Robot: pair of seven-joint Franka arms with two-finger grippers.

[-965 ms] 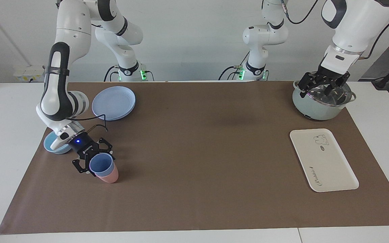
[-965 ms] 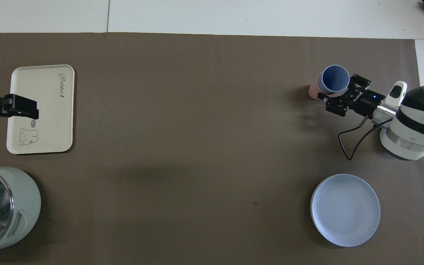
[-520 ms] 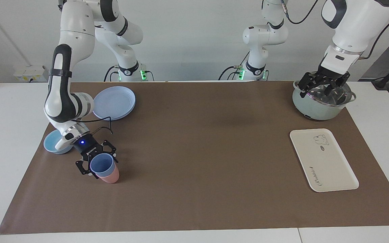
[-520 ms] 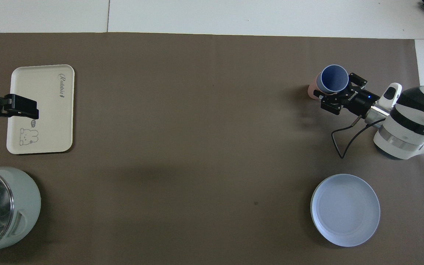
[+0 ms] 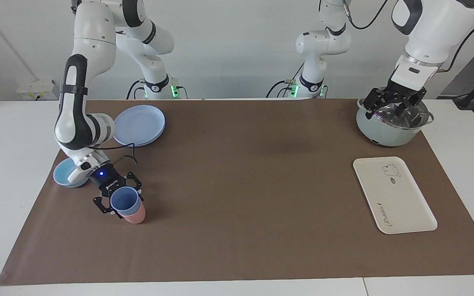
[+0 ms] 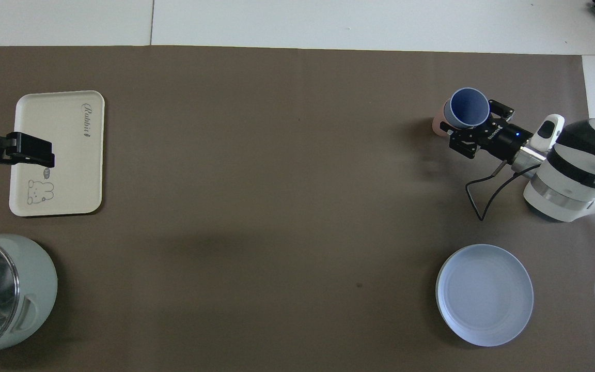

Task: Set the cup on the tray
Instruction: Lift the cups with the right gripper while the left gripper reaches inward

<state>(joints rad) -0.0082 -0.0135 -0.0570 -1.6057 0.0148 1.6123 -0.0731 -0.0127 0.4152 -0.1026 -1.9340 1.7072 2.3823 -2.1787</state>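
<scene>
The right gripper [image 5: 118,200] is low at the right arm's end of the table, and it is clenched around the blue cup [image 5: 125,201]. The cup sits inside a pink cup [image 5: 135,214], and both stand on the brown mat [image 5: 237,230]. The blue cup tips a little, so you can see into it. Just beside the gripper, closer to the robots, there is a light-blue bowl [image 5: 65,176] that is partly covered by the arm. A bit more toward the robots from the gripper lies a round blue plate [image 5: 139,125].

Well apart from the right gripper, at the left arm's end of the table, lies the cream tray [image 5: 393,194] with a little bear on it. The blue cup is not on the tray.

The left gripper [image 5: 394,102] hangs high up near the cream tray, with its fingers spread wide and holding nothing. That arm waits. A pale green pot is closer to the robots than the tray.
</scene>
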